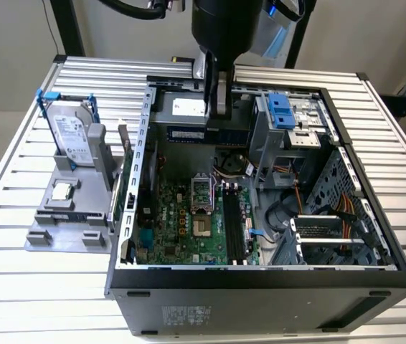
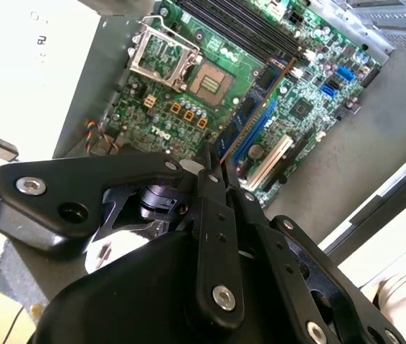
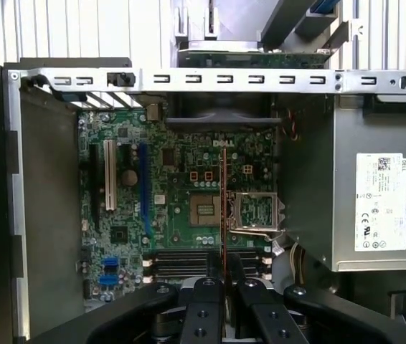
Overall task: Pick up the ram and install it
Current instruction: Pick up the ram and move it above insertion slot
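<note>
An open desktop computer case (image 1: 260, 287) lies on its side on a slatted metal table (image 1: 16, 215), seen from above at an angle in the exterior view. A black robot arm reaches down from the top of that view, and its claw (image 1: 217, 118) is closed on the ram (image 1: 187, 133), a narrow dark-blue stick held level, with an end sticking out on either side of the fingers. The ram hangs above the far end of the case, clear of the green motherboard (image 1: 189, 222) and well apart from the black memory slots (image 1: 233, 226) nearer the camera. In the first wrist view the ram (image 3: 222, 208) (image 2: 257, 115) appears edge-on as a thin line, and in the second with its blue face showing, running out from between the black fingers of the claw (image 3: 223, 276) (image 2: 216, 161), with the motherboard below. At the exterior view's left, outside the case, a silver hard drive (image 1: 70, 136) in a blue bracket stands upright on a grey stand (image 1: 63, 222).
</note>
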`<action>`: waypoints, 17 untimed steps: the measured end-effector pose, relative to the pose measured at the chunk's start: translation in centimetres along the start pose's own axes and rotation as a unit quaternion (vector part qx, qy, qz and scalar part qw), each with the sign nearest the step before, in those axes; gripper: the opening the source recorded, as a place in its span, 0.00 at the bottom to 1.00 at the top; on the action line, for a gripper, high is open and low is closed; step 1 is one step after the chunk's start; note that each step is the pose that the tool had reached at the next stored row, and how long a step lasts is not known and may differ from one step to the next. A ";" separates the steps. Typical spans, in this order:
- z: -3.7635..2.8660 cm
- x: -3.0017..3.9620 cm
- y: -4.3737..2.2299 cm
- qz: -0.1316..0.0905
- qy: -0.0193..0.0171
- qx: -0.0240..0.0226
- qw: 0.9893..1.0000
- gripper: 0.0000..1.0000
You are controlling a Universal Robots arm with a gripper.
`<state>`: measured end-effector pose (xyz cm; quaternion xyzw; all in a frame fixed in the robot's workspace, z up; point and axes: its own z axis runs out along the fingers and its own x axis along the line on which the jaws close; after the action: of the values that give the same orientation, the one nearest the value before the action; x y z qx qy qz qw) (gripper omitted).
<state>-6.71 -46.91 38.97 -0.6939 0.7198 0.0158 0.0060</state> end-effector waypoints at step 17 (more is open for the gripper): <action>-0.02 -0.11 -1.56 0.000 0.000 0.000 1.000 0.00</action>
<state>-5.15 -46.86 38.97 -0.6939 0.7198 0.0157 0.0060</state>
